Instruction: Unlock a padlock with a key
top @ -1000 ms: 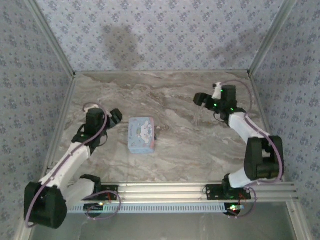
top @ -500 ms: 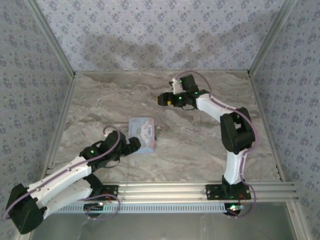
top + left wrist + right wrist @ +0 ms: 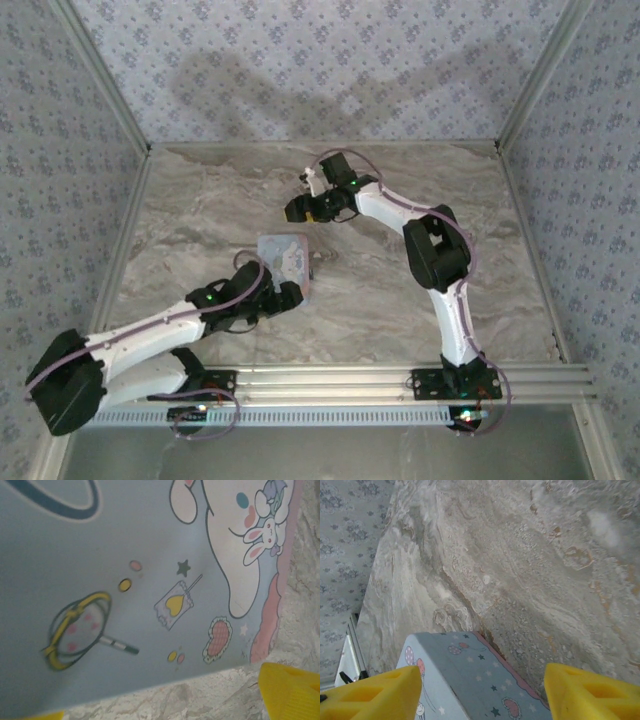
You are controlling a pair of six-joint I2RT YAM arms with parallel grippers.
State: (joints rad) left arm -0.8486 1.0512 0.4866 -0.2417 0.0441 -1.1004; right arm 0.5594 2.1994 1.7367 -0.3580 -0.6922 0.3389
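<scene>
The light-blue cartoon tin [image 3: 281, 256] lies mid-table. A tiny dark speck, the padlock [image 3: 310, 272], sits against its right side, too small to make out. No key is visible. My left gripper [image 3: 285, 298] hovers at the tin's near edge; in the left wrist view the printed tin lid [image 3: 150, 570] is close up, and the gripper [image 3: 165, 711] is open, its yellow pads [image 3: 290, 692] spread over bare marble. My right gripper [image 3: 297, 209] hangs behind the tin. It is open [image 3: 480, 695], with a corner of the tin [image 3: 470, 680] showing between its yellow fingertips [image 3: 370, 695].
Patterned walls with metal frame posts [image 3: 100, 75] close in the marble table [image 3: 400, 290] on three sides. An aluminium rail [image 3: 330, 380] carrying both arm bases runs along the near edge.
Both arms swung in toward the tin. The left gripper went from the tin's left side to its near edge. The right gripper crossed from the back right to just behind the tin.
</scene>
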